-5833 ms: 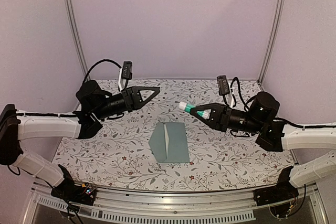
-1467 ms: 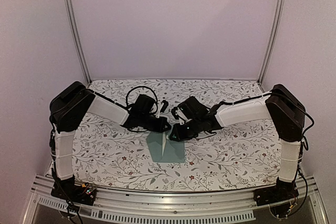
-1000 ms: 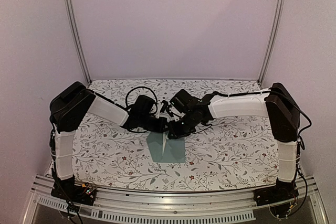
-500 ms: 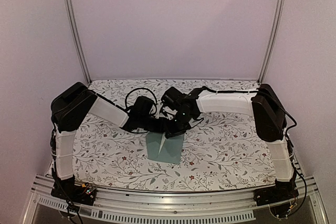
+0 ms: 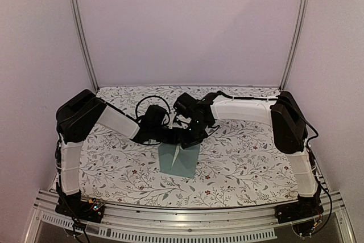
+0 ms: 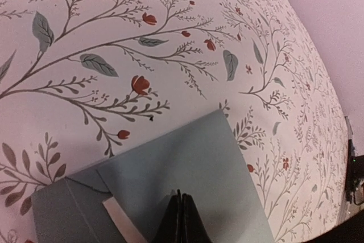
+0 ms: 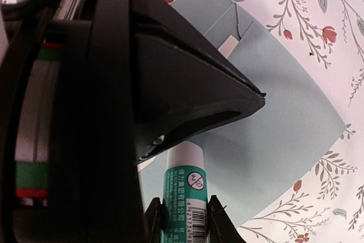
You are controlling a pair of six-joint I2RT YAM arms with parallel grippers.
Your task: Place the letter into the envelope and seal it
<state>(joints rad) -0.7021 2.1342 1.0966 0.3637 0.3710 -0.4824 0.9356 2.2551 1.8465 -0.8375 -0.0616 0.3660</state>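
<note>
The pale teal envelope [image 5: 180, 161] lies flat on the flowered tablecloth, its flap side up, with a thin whitish strip [image 6: 121, 220] showing at the seam. My left gripper [image 6: 182, 196] is shut, empty, tips pressed on the envelope [image 6: 193, 163] near its upper edge. Close beside it, my right gripper [image 7: 186, 208] is shut on a white-and-green glue stick [image 7: 185, 189], whose white end points at the envelope [image 7: 278, 106] just under the left gripper's black body [image 7: 114, 83]. In the top view both grippers, left [image 5: 177, 139] and right [image 5: 191, 135], meet over the envelope's far edge. The letter is hidden.
The tablecloth [image 5: 250, 157] covers the whole table. Pale walls and two metal posts [image 5: 78, 32] close off the back and sides. Both forearms reach in from the sides toward the middle of the table, and cables loop behind the left wrist [image 5: 152, 103].
My right gripper has swung left with the glue stick until it sits against the left gripper. The envelope shifted slightly left. The left gripper came down and shut.
</note>
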